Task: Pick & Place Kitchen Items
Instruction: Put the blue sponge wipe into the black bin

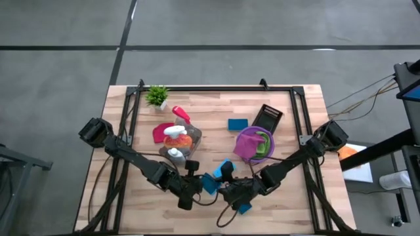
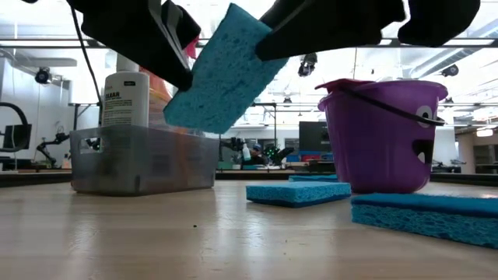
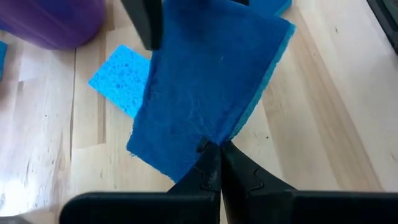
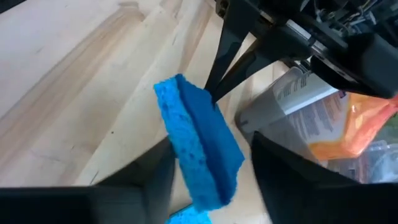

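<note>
"Two end effectors on one sponge, is that right?"

"Near enough. The left end effector (image 3: 214,149) is clenched on a corner of the blue sponge (image 2: 226,70), holding it tilted in the air, clear of the table (image 2: 156,241). The left wrist view shows its two fingertips pinched together on the sponge's edge."

"And the other one?"

"The right end effector (image 4: 211,146) has a finger on each side of the same sponge. Its wrist view shows a gap between the sponge and one finger, so it looks released, straddling rather than squeezing. From overhead you can't see that; the two arms just meet in a dark knot."

"What's around them?"

"The low view gives the heights that the overhead one hides. Below the end effectors, two more sponges lie flat on the table: a second sponge (image 2: 296,192), and a third sponge (image 2: 424,214) nearer the camera. Behind the third sponge stands a purple bucket (image 2: 373,140). On the left end effector's side sits a clear bin (image 2: 140,159) with a white bottle (image 2: 124,97) standing in it."

"Anything only the right wrist view catches?"

"The orange spray bottle (image 4: 360,124), just past the left end effector, lying in that bin. Overhead alone shows a small green plant (image 1: 156,96), well apart from both end effectors."
</note>
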{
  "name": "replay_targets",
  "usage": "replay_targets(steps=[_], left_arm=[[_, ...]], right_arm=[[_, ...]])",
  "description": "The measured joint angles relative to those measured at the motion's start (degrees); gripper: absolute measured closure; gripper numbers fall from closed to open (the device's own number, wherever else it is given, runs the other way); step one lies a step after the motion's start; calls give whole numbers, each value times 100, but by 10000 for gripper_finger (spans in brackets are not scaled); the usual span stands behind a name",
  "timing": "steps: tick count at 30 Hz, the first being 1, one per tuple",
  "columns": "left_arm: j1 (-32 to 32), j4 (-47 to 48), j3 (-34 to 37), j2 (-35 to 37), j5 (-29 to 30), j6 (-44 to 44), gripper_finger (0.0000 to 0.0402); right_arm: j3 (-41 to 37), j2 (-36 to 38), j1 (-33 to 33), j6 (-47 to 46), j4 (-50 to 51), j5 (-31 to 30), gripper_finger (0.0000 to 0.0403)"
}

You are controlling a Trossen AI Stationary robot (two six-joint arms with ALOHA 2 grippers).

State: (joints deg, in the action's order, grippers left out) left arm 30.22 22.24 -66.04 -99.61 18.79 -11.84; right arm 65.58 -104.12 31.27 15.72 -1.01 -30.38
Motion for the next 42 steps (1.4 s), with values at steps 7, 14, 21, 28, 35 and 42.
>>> replay_targets(steps=[7, 14, 21, 28, 35, 42], left_arm=[[0, -146, 0, 0, -5, 191, 401], [17, -351, 0, 2, -464, 859, 401], [22, -603, 0, 15, -942, 1364, 401], [22, -825, -2, 28, -964, 1489, 401], [19, -1701, -2, 49, -941, 1507, 401], [250, -2395, -2, 55, -915, 2001, 401]], right_arm=[[0, 0, 9, 17, 67, 91, 368], [0, 2, 101, -34, 38, 427, 383], [-7, 9, 206, -334, -184, 855, 384], [-14, 15, 236, -548, -248, 1498, 384], [-750, 24, 252, -540, -2175, 1994, 385], [-2148, 228, 248, -605, -5152, 2553, 385]])
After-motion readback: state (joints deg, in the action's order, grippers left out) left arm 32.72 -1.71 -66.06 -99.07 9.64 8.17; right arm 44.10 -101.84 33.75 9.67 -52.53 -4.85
